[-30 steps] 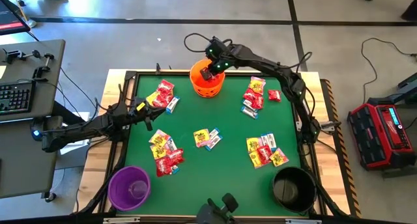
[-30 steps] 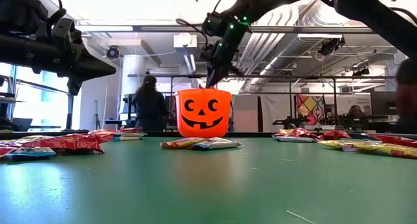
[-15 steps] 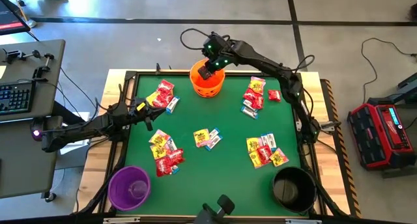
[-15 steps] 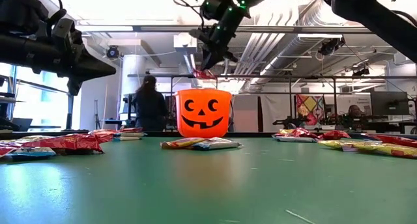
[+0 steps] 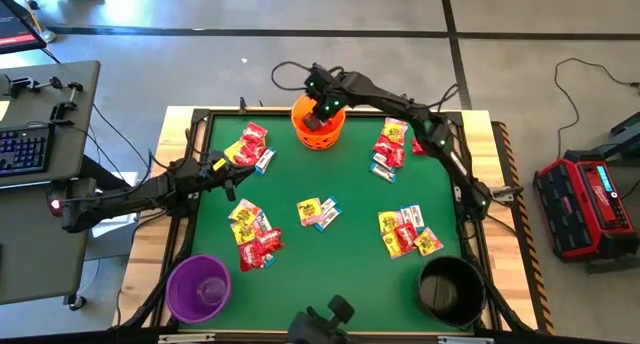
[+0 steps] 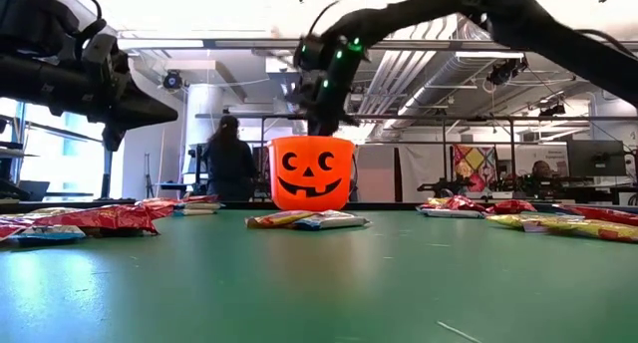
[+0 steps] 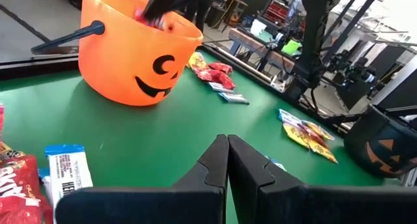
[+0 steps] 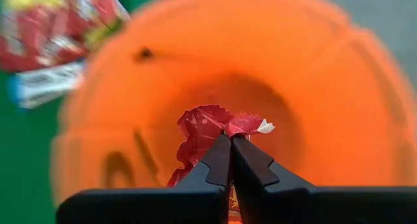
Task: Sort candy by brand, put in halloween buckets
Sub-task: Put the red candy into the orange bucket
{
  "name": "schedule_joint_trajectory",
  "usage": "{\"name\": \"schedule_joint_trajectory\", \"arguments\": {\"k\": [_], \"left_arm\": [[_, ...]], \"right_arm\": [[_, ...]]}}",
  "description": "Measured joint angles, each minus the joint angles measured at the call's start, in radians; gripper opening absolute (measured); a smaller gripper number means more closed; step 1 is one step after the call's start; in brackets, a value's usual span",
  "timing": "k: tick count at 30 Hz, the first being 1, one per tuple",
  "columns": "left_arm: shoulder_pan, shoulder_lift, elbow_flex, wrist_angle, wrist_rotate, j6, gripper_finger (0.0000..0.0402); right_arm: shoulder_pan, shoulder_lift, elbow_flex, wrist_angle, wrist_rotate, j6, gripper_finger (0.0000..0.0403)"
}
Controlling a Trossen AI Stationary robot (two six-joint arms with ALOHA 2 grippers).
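While the left gripper (image 5: 228,180) waits pinched shut and empty at nine o'clock, the right gripper (image 8: 229,146), over the round orange plastic pumpkin bucket (image 5: 318,127) at twelve o'clock, clamps a crumpled red candy packet (image 8: 207,131), seen best from its wrist.

Probably lab: exposed ducts (image 6: 439,34), workstations (image 6: 588,164)

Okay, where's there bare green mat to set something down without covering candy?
Free: the strip between the purple bucket and black bucket, and the mat just in front of the orange bucket. Crowded: the candy piles at left, right, and both far corners.
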Motion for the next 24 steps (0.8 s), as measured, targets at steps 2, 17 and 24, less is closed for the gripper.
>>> {"name": "schedule_joint_trajectory", "arguments": {"k": [2, 17, 24], "left_arm": [[0.0, 0.002, 0.0, 0.001, 0.0, 0.0, 0.0], [0.0, 0.019, 0.0, 0.001, -0.004, 0.018, 0.0], [0.0, 0.059, 0.0, 0.002, -0.007, 0.017, 0.0]], "right_arm": [[0.0, 0.021, -0.001, 0.003, 0.001, 0.001, 0.0], [0.001, 0.049, -0.001, 0.02, 0.001, -0.029, 0.0022], [0.002, 0.049, -0.001, 0.022, 0.001, -0.027, 0.0098]]}}
